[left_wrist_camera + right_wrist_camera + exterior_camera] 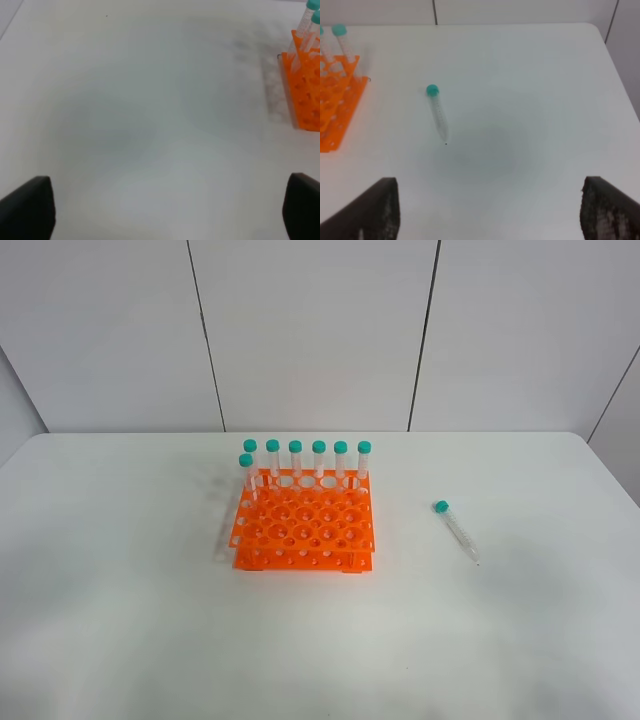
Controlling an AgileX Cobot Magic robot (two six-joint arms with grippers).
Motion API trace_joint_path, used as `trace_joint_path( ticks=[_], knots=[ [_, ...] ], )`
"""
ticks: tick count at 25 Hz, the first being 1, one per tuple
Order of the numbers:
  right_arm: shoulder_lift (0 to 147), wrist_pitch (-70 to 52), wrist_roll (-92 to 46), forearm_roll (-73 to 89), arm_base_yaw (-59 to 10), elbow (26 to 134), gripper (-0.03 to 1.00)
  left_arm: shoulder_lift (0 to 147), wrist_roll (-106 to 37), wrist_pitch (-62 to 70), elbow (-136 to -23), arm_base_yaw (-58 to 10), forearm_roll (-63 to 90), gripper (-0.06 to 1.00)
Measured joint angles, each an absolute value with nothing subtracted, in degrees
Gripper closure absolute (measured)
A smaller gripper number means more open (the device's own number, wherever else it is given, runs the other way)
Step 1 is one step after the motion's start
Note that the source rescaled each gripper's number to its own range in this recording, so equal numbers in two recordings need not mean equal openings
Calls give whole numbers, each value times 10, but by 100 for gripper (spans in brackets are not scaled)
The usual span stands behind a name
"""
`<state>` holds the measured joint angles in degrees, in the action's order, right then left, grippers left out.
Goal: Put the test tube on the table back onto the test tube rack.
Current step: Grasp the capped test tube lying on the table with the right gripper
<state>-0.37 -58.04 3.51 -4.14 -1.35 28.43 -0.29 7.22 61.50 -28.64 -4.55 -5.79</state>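
Left gripper: jaws spread wide, nothing btwn them, just bare table underneath. Its two dark fingers sit at the edges of the wrist view, w/ one corner of the rack off to the side, well apart from it.

Right gripper: also spread open, holding nothing. Ahead of it the tube lies flat on the table, well apart from the jaws.

From the high cam, the tube is right of the rack w/ a clear gap btwn them, approx level w/ the rack's front half. Its teal cap points to the far side, and the pointed tip aims at the near edge & a bit right.

Rack is orange, two tiers, grid of round holes, sitting about mid-table. Seven other tubes stand upright in it: six along the back row, plus one in the next row fwd at the left end. White panelled wall behind the table.
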Motion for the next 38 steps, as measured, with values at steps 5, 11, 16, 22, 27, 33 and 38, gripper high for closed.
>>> trace_joint_path(
  ticks=[5,11,16,22,27,33,38],
  knots=[
    [-4,-580,35,-41,-13,284,9,-3,72,615,-286,-45,-58,-6],
    [-4,-580,35,-41,-13,284,9,-3,72,615,-286,-45,-58,-6],
    [-4,-581,35,-41,-13,287,9,-3,72,615,-286,-45,-58,-6],
    [17,-533,39,-39,-13,321,9,-3,72,615,-286,-45,-58,-6],
    [152,-454,35,-4,-13,332,9,-3,72,615,-286,-45,-58,-6],
    [392,-496,-94,95,-15,477,9,-3,72,615,-286,-45,-58,-6],
    [600,-638,-118,120,-17,626,9,-3,72,615,-286,-45,-58,-6]
  ],
)
